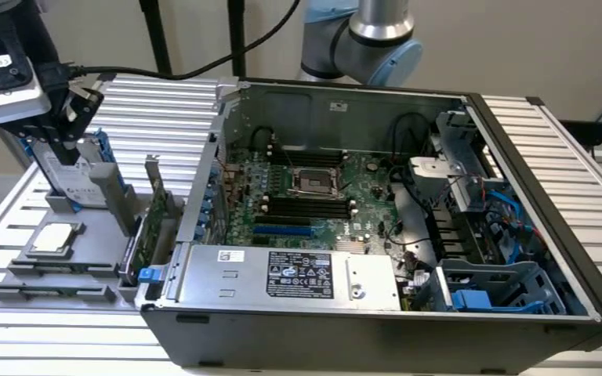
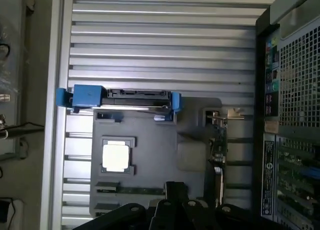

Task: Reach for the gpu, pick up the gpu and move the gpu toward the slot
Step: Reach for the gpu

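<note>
Ribbed metal table (image 1: pixel 557 157) | my gripper (image 1: pixel 63 155) hangs over hard drive (image 1: pixel 71 178), far left | grip apart or closed: I cannot tell | graphics card (image 1: pixel 153 219) stands on edge in grey holder (image 1: pixel 97 258), just left of computer case (image 1: pixel 385 333)

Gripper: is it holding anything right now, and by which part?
Nothing is held. The gripper hangs above the hard drive, and the gpu stands untouched in its gray holder.
</note>
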You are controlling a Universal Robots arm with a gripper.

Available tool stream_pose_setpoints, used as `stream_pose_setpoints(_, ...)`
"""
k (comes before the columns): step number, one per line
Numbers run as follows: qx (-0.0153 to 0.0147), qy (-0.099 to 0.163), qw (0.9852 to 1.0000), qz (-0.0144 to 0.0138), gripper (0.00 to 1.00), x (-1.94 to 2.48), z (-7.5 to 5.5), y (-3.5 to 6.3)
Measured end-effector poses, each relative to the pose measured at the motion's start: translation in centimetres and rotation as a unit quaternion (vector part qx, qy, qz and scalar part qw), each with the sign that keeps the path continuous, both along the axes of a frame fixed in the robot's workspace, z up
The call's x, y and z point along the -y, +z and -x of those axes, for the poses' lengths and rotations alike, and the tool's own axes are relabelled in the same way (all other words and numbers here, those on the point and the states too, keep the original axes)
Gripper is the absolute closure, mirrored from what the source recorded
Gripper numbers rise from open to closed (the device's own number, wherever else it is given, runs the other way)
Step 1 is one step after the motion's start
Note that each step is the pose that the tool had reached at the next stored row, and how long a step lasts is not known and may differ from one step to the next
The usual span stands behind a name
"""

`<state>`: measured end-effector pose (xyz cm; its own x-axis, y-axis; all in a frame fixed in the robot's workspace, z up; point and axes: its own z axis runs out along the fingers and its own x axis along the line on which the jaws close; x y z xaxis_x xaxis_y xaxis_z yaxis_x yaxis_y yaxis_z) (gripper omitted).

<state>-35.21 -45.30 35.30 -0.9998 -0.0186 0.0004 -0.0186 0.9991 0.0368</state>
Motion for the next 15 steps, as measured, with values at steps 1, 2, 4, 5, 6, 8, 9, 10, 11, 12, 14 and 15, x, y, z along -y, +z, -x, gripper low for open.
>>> stream_pose_setpoints(1, 0.0000, 0.000, 1.0000, 0.0000, 0.89, 0.11, -0.4, -0.06)
stream_pose_setpoints(2, 0.0000, 0.000, 1.0000, 0.0000, 0.89, 0.22, -0.9, -0.14)
stream_pose_setpoints(4, -0.0001, 0.000, 1.0000, 0.0002, 0.89, 0.40, -1.8, -0.32)
stream_pose_setpoints(5, 0.0000, 0.000, 1.0000, 0.0005, 0.89, 0.48, -2.2, -0.44)
stream_pose_setpoints(6, 0.0002, 0.000, 1.0000, 0.0008, 0.89, 0.55, -2.5, -0.58)
stream_pose_setpoints(8, 0.0007, 0.000, 1.0000, 0.0016, 0.89, 0.70, -3.2, -0.86)
stream_pose_setpoints(9, 0.0011, 0.000, 1.0000, 0.0019, 0.89, 0.77, -3.6, -1.00)
stream_pose_setpoints(10, 0.0013, 0.000, 1.0000, 0.0024, 0.89, 0.84, -3.9, -1.13)
stream_pose_setpoints(11, 0.0017, 0.000, 1.0000, 0.0028, 0.89, 0.91, -4.2, -1.25)
stream_pose_setpoints(12, 0.0021, 0.000, 1.0000, 0.0033, 0.89, 0.98, -4.5, -1.37)
stream_pose_setpoints(14, 0.0028, 0.000, 1.0000, 0.0045, 0.89, 1.13, -5.0, -1.58)
stream_pose_setpoints(15, 0.0035, 0.000, 1.0000, 0.0054, 0.89, 1.19, -5.2, -1.69)
